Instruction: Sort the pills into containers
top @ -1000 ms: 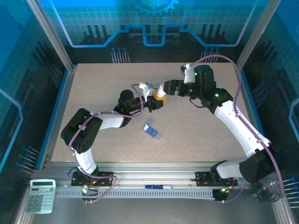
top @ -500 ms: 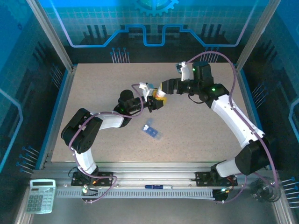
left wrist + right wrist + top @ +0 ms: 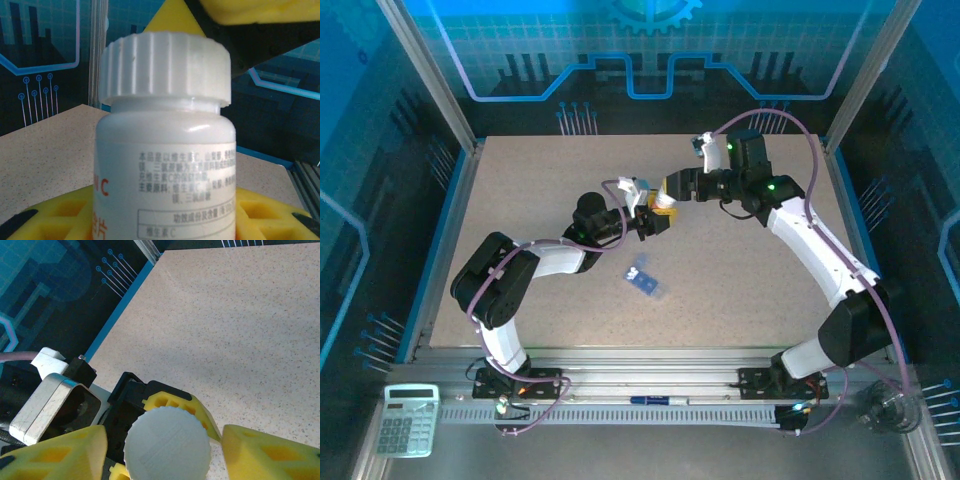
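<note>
While clamping the pill bottle (image 3: 165, 165) tight in the left gripper (image 3: 650, 222), got the right gripper (image 3: 671, 191) spread around the white cap (image 3: 167, 442), fingers (image 3: 270, 455) either side with small gaps. Blue pill box (image 3: 646, 281) flat on the table (image 3: 540, 180), well apart, nearer the bases.

Left wrist view's 6 o'clock edge cuts off the bottle (image 3: 165, 165); the pill box (image 3: 645, 281) is not in that view.

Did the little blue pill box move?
No. The pill box lies at the same spot on the table, no closer to its near edge than before.
</note>
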You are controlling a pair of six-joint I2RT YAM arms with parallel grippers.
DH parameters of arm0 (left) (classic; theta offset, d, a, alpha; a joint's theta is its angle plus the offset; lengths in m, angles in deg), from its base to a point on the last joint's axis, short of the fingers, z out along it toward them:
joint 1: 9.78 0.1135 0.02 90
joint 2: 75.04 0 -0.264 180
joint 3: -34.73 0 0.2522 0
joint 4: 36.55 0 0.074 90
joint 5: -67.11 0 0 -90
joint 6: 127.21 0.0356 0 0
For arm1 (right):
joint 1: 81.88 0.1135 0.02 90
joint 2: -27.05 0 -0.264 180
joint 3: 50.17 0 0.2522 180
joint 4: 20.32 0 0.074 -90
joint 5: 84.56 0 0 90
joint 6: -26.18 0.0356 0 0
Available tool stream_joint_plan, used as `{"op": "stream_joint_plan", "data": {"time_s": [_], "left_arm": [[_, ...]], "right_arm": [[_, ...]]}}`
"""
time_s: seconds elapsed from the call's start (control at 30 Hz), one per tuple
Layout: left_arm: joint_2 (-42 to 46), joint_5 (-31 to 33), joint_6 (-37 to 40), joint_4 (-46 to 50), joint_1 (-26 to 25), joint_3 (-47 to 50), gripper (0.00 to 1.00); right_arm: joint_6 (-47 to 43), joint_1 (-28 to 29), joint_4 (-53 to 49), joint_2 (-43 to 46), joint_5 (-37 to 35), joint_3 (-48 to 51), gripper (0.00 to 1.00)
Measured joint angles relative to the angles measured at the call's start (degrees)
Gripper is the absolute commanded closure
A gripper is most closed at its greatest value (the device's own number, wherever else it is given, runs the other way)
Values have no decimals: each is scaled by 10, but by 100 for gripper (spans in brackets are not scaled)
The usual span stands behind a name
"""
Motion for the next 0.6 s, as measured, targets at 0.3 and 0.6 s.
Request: {"op": "stream_joint_plan", "data": {"time_s": [0.3, 0.6], "left_arm": [[0, 0, 0, 0, 0, 0, 100], [0, 0, 0, 9, 3, 1, 100]], "right_arm": [[0, 1, 0, -2, 3, 0, 53], [36, 25, 17, 3, -60, 15, 58]]}}
